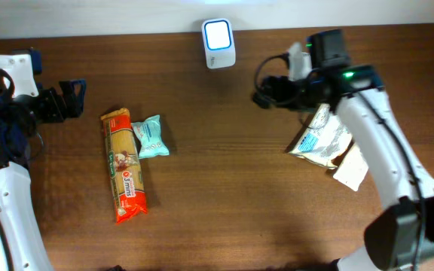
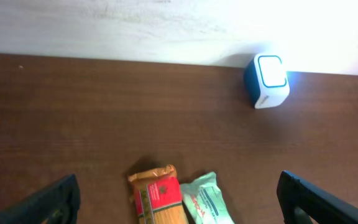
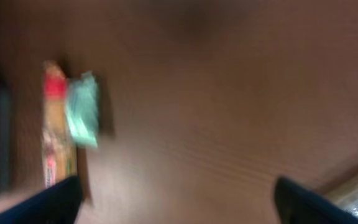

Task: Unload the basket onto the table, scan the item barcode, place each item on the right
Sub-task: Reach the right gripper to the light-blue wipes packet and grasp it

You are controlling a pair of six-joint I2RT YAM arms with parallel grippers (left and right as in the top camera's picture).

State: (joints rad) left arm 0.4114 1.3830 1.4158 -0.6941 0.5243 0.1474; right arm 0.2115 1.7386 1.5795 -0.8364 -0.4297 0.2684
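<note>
Overhead: left claw (image 1: 72,98) and right claw (image 1: 266,90) gape empty; next step, probably, is grasping the small white-and-green packet (image 1: 124,165) for the scanner (image 1: 218,33).

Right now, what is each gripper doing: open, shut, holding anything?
Left gripper: open, holding nothing.
Right gripper: open, fingers wide apart, holding nothing.
</note>
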